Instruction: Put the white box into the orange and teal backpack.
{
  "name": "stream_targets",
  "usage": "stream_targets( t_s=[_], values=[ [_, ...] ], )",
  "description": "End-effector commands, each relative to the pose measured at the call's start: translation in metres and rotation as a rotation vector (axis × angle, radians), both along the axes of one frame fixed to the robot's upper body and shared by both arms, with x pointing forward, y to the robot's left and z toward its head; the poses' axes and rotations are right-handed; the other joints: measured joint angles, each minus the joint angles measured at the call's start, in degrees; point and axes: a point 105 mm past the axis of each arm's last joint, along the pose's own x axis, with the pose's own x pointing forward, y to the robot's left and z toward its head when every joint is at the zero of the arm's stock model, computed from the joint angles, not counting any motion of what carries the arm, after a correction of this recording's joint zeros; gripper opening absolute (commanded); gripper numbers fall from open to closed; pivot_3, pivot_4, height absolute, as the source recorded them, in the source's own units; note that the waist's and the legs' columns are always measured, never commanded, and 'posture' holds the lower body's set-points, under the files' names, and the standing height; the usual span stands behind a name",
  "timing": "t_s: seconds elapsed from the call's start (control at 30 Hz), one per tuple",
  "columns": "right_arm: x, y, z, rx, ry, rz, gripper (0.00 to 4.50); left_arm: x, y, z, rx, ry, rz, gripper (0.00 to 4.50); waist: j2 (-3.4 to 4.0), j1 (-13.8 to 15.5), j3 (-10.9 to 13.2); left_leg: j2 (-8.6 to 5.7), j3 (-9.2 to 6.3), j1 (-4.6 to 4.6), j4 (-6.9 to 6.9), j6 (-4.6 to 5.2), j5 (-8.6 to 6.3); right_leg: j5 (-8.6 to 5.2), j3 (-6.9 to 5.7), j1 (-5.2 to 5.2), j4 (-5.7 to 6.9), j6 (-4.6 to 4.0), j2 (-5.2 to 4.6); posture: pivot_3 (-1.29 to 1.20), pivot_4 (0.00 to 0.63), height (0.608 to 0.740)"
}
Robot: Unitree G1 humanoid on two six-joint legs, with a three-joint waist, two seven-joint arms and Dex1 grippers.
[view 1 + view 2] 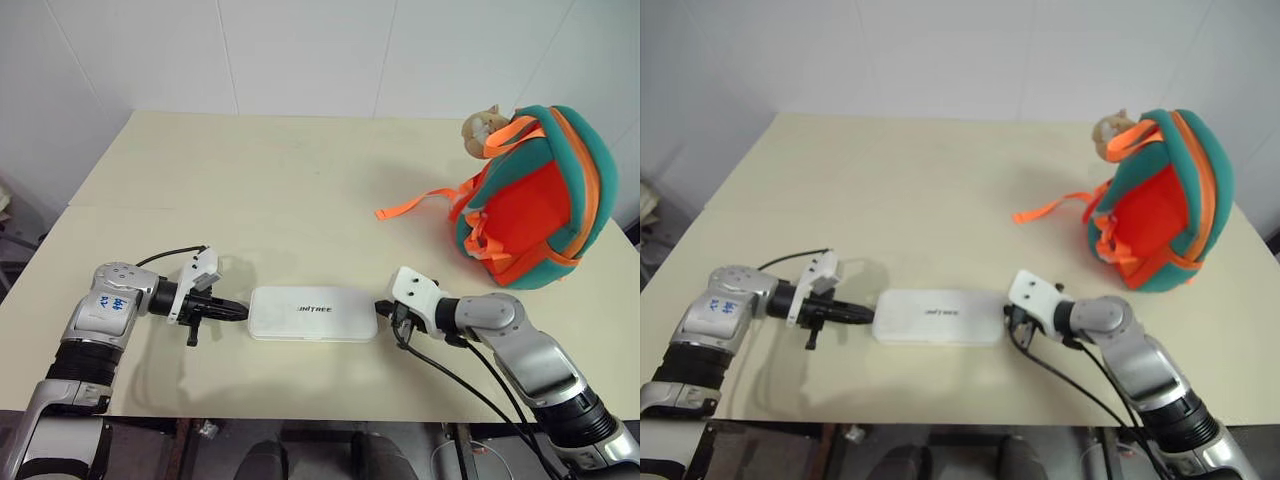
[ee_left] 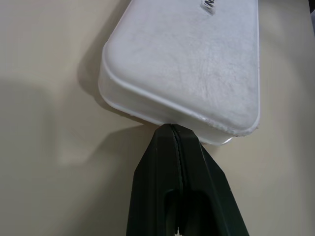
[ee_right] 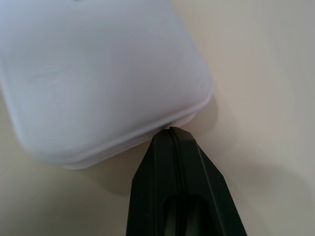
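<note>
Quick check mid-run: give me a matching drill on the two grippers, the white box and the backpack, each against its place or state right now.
Things:
1. left gripper
2. right gripper
3. white box
4. orange and teal backpack

Places or states:
A. lying flat on the table, between both grippers
B. shut, tip at the box end nearest the backpack's side
C. standing at the table's far right, strap trailing on the tabletop
D. shut, tip at the box end away from the backpack

Pairs: 1-D, 2-B, 3-A, 4-C
</note>
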Motion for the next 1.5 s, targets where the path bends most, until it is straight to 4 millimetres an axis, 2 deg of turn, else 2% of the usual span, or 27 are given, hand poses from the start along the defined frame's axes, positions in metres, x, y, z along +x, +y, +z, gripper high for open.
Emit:
stream_targets(
  t_s=[0.03,0.13,0.2,0.23,0.3,0.43,0.57,0.6,0.7,0.73,0.83,0.9,1.13,1.23,1.5],
  values=[
    [-0.006,-0.010,0.008,-0.002,-0.012,-0.001,0.12,0.005,0.004,0.004,0.009,-0.016,0.019,0.00,0.00,0.0,0.0,0.00,0.00,-0.01,-0.02,0.00,0.00,0.00,-0.01,0.00,0.00,0.00,0.00,0.00,0.150,0.740],
    [-0.004,-0.025,0.012,-0.026,-0.021,-0.040,0.12,0.009,0.011,0.003,0.020,-0.011,0.047,0.00,0.00,0.0,0.0,-0.01,0.01,-0.04,-0.03,0.00,0.00,0.00,0.01,0.00,0.03,0.01,-0.01,0.00,0.150,0.740],
    [-0.002,-0.037,0.018,-0.038,-0.025,-0.076,0.83,0.016,0.020,0.004,0.027,-0.005,0.119,0.00,0.00,0.0,0.0,-0.01,0.03,-0.06,-0.05,0.00,0.00,0.00,0.01,-0.01,0.02,0.01,0.00,0.00,0.150,0.740],
    [-0.002,-0.042,0.020,-0.041,-0.022,-0.088,0.98,0.020,0.023,0.006,0.021,0.010,0.157,0.18,0.00,0.0,0.0,0.00,0.02,-0.06,-0.07,0.00,0.00,0.00,-0.02,-0.01,0.01,0.01,0.00,0.00,0.150,0.740],
    [-0.004,-0.050,0.025,-0.051,-0.019,-0.098,1.62,0.025,0.030,0.008,0.036,0.017,0.213,0.61,0.00,0.0,0.0,0.00,0.00,-0.06,-0.06,0.00,0.00,0.00,-0.04,-0.03,0.01,0.00,0.01,0.00,0.150,0.740],
    [-0.003,-0.069,0.043,0.017,-0.025,-0.162,3.00,0.031,0.049,0.020,0.042,-0.042,0.292,1.86,0.01,-0.2,0.0,0.01,0.04,-0.02,-0.09,0.00,0.00,0.00,0.01,-0.04,0.02,0.00,0.02,0.00,0.150,0.740],
    [-0.006,-0.071,0.051,0.172,0.040,-0.195,4.33,0.032,0.060,0.031,0.011,-0.062,0.349,3.07,0.00,-0.2,0.0,0.03,0.01,-0.02,-0.08,0.00,0.00,0.00,0.00,-0.04,0.01,0.00,0.02,0.00,0.150,0.740],
    [-0.007,-0.065,0.053,0.248,0.074,-0.196,4.50,0.030,0.063,0.034,-0.006,-0.069,0.366,3.38,0.00,-0.2,0.0,0.05,0.00,-0.02,-0.09,0.00,0.00,0.00,-0.01,-0.03,0.02,0.00,0.03,0.00,0.150,0.740],
    [-0.008,-0.055,0.058,0.374,0.129,-0.195,4.50,0.022,0.061,0.041,-0.071,-0.072,0.355,4.35,0.01,-0.2,0.0,0.11,-0.05,-0.03,-0.14,0.00,0.00,0.00,0.04,-0.05,0.08,0.00,0.02,0.00,0.150,0.740],
    [-0.009,-0.052,0.058,0.403,0.156,-0.199,4.50,0.020,0.059,0.044,-0.100,-0.073,0.352,4.48,0.02,-0.1,0.0,0.10,-0.08,-0.03,-0.17,0.00,0.00,0.00,0.07,-0.07,0.08,0.00,0.00,0.00,0.150,0.740],
    [-0.006,-0.050,0.054,0.484,0.259,-0.252,4.50,0.015,0.050,0.059,-0.210,-0.122,0.344,4.48,0.02,-0.1,0.0,0.20,-0.15,-0.07,-0.18,-0.01,-0.01,0.00,0.14,-0.13,0.04,0.00,-0.04,0.00,0.150,0.740],
    [-0.006,-0.043,0.052,0.566,0.349,-0.253,4.50,0.005,0.044,0.064,-0.291,-0.100,0.326,4.48,0.00,-0.1,0.0,0.34,-0.20,-0.07,-0.19,-0.02,-0.02,0.01,0.21,-0.15,0.03,0.01,-0.09,0.00,0.150,0.740],
    [-0.006,-0.037,0.032,0.637,0.536,-0.309,4.50,-0.019,0.045,0.041,-0.330,0.115,0.436,4.48,0.04,-0.3,0.0,0.43,-0.17,-0.04,-0.32,-0.04,-0.03,0.00,0.26,-0.20,-0.02,0.00,-0.07,0.00,0.150,0.740],
    [-0.007,-0.035,0.025,0.646,0.602,-0.320,4.50,-0.023,0.050,0.031,-0.282,0.176,0.510,4.48,0.04,-0.3,0.0,0.42,-0.17,-0.04,-0.30,-0.04,-0.03,0.00,0.26,-0.20,-0.06,0.00,-0.07,0.00,0.150,0.740],
    [-0.007,-0.017,0.023,0.691,0.728,-0.278,4.50,-0.028,0.050,0.039,-0.369,0.241,0.552,4.48,0.04,-0.9,0.0,0.47,-0.17,-0.02,-0.33,-0.07,-0.05,0.02,0.26,-0.20,-0.33,-0.05,-0.10,0.00,0.150,0.740]
  ],
)
